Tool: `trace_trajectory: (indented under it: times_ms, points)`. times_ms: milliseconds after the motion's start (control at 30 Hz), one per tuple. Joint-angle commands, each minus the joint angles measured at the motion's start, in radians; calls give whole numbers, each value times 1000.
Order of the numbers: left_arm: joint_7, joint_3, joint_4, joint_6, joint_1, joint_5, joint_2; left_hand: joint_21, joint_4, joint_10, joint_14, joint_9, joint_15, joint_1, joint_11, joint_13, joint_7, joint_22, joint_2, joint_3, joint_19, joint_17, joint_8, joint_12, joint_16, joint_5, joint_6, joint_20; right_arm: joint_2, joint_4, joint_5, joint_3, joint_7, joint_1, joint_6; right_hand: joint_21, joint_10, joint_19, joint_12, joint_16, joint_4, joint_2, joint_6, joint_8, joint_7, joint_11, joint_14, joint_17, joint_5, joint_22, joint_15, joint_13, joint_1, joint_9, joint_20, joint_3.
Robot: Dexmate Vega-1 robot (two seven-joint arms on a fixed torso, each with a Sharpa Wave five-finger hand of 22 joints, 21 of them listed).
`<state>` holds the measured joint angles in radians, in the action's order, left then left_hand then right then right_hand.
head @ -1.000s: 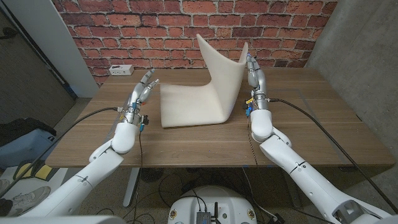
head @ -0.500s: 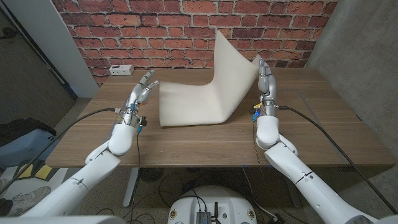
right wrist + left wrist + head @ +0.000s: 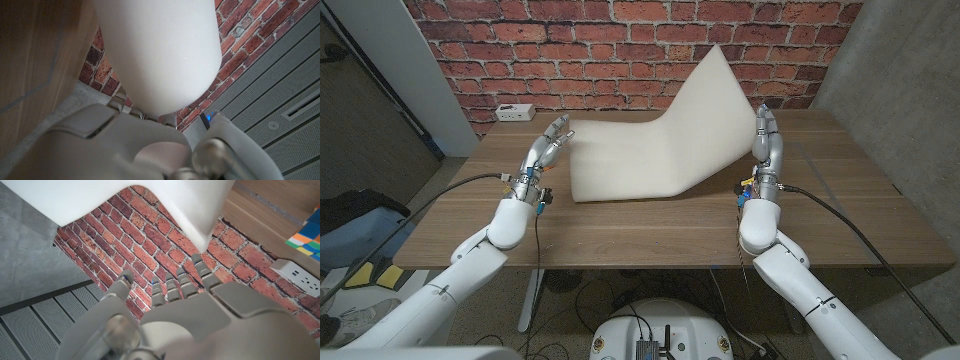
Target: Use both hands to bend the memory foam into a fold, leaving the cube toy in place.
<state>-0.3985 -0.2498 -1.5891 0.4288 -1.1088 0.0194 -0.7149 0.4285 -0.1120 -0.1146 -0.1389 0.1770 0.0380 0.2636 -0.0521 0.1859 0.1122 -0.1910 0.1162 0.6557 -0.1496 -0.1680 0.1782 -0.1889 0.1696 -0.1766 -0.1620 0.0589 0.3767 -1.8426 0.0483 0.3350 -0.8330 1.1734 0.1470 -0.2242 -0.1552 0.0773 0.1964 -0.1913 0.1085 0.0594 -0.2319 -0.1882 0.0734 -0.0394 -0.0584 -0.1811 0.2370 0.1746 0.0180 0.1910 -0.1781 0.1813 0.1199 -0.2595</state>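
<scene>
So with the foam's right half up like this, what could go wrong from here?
1. The thick white memory foam slab is raised only on the right hand's side; without firm contact it may spring back flat.
2. The left hand sits at the flat edge; pushing could slide the slab toward the multicoloured cube toy.

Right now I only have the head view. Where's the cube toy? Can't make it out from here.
Observer: Left wrist view has the cube toy on the table, beside the white power strip and apart from the memory foam.
Operator: Left hand touching the foam?
Observer: Can't tell by that view. The left hand has a fingertip right at the foam's corner, with no brick wall showing between.
Operator: Right side?
Observer: In the right wrist view, the foam's raised end hangs right over the right hand and covers its fingertips. I can't tell whether they touch.
</scene>
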Motion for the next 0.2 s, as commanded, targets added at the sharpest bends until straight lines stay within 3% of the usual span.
trace_trajectory:
  times_ms: [33, 200]
  points:
    - [76, -16, 73, 54, 37, 44, -10, -1, -4, 1, 5, 2, 3, 2, -3, 3, 3, -2, -6, 1, 3, 1, 3, -7, 7, 5, 2, -6, -2, -101, 81, -70, -111, 129, -94, -7, -6, 10, 1, 4, -11, 1, -2, -3, 5, -2, 6, -2, 8, 2, 2, 0, -16, 3, 3, -4]
    - [111, -37, 128, 56, 69, 70, -1, -1, -4, 3, 6, 2, 3, 1, -4, 3, 2, -2, -5, 0, 3, 0, 3, -6, 7, 5, 4, -6, -24, -88, 121, -68, -176, 167, -52, -5, -9, 9, 2, 2, -17, 2, -4, -4, 4, -1, 2, -2, 11, 2, 8, 0, -22, 3, -2, -6]
